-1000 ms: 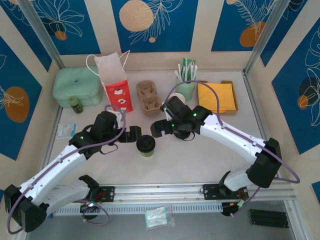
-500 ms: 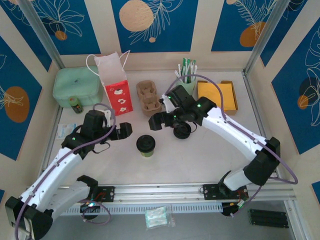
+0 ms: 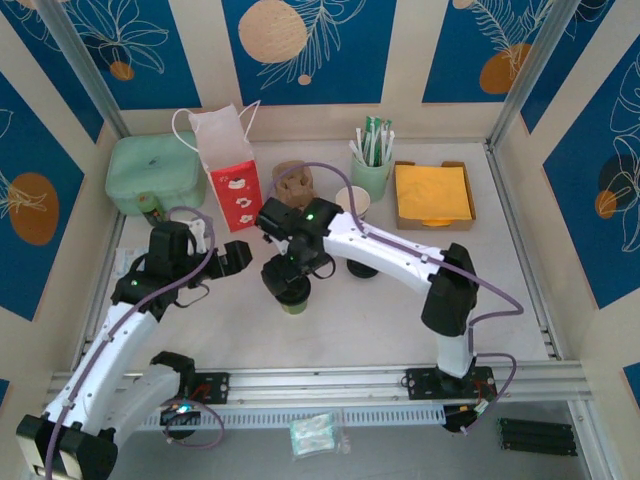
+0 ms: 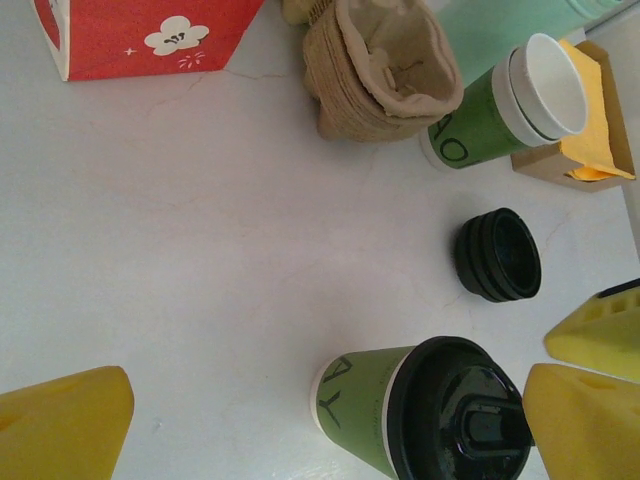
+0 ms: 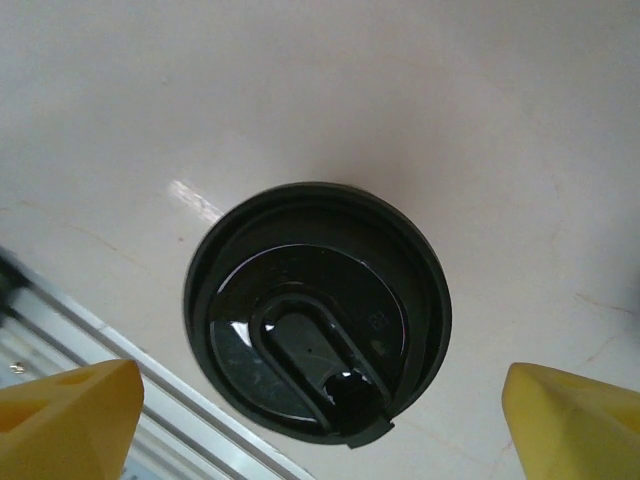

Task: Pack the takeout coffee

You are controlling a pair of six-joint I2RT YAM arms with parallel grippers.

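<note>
the small green-patterned paper cup with a round black plastic lid stands upright on the pale table, near the front edge and clear of any packaging. the lidding looks finished, but the packing itself is not yet done. the right end effector hovers directly over the cup, released. in the right wrist view its yellow pads sit wide on either side of the lid with bare table between them and the rim, so nothing is grasped. the left end effector is just beside the cup on its left, also released and empty. what seems left is to close on the cup, lift it and set it into a holder. whether that is the brown moulded pulp cup carrier or the red and white paper bag with handles beyond it, i cannot tell. the right wrist view alone gives the straight-down look at the lid, its sip tab and the gaps at the pads, which the arm hides from above. the left wrist view shows the cup's printed side, the loose stack of black lids lying apart from it, and the unlidded green and white cups nested upright. the top view adds the far row: the mint-green box, the mint holder of stirrers and the tray of yellow napkins.
</note>
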